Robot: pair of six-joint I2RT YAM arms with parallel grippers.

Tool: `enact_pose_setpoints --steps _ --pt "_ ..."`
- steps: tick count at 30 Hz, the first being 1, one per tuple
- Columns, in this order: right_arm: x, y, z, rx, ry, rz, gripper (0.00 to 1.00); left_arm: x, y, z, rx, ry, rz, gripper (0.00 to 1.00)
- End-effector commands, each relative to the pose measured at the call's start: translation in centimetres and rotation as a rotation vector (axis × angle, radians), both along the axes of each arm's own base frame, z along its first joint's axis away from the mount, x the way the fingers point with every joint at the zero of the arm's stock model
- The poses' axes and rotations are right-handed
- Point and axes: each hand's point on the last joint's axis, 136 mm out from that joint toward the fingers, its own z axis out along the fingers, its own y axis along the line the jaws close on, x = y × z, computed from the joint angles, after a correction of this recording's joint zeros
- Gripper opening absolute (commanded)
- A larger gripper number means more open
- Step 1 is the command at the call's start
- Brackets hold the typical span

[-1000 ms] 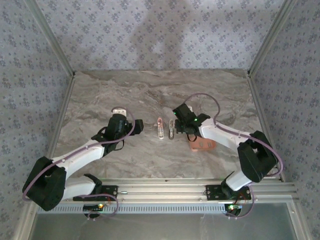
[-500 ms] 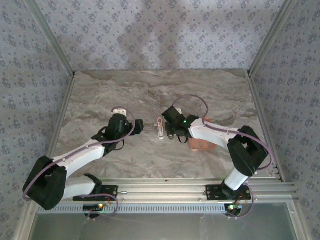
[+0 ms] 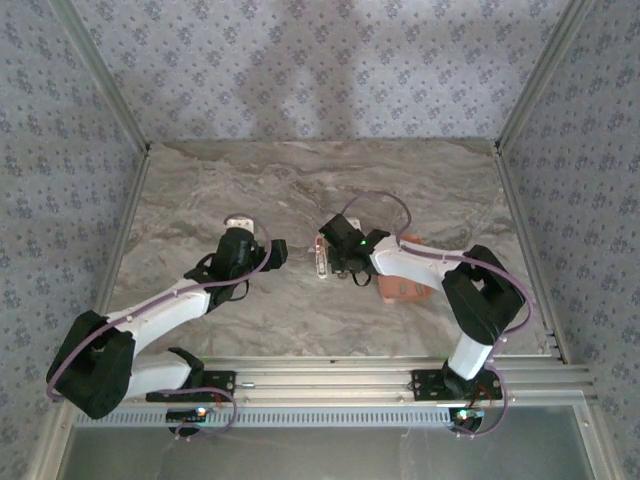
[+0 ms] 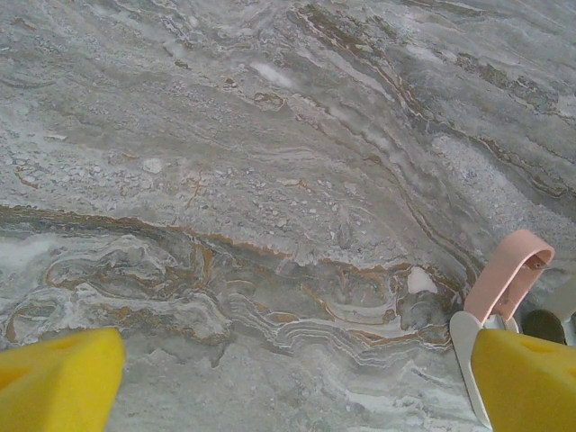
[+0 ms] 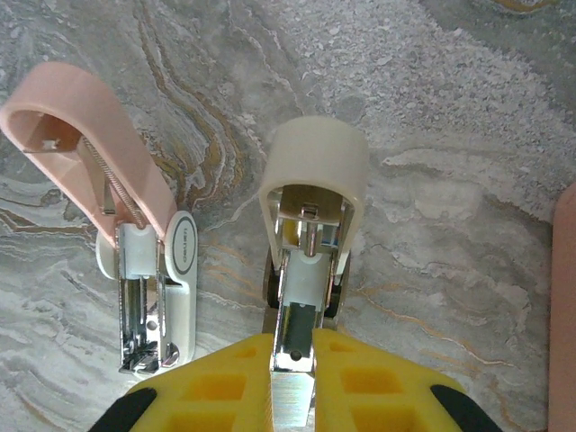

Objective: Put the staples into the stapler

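Stapler (image 5: 144,270), pink and hinged open, is seen left of centre on the desk (image 5: 450,225). Right claw (image 5: 292,346) is clamped on a strip of staples at the white stapler just beside it; left claw (image 4: 292,382) is spread wide.

Two arms, elbows bent, reaching toward the centre.
We see our left gripper (image 4: 297,387) with its jaws spread wide and nothing between them. Our right gripper (image 5: 292,364) pinches its yellow fingers (image 5: 378,378) tight on a strip of staples.
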Motion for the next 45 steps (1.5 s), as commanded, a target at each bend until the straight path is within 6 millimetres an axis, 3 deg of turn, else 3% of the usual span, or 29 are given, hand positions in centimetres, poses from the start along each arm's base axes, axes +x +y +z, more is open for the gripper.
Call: enact_pose_setpoints --steps 1,28,45 --pt "0.4 0.2 0.3 0.0 -0.004 -0.015 0.15 0.4 0.1 0.2 0.006 -0.022 0.0 0.98" --pt "1.4 0.1 -0.8 -0.004 -0.011 -0.025 0.14 0.5 0.1 0.1 0.021 -0.023 -0.004 0.99" --pt "0.4 0.0 -1.4 -0.053 0.0 -0.009 0.14 0.4 0.1 -0.1 0.023 -0.017 -0.007 0.99"
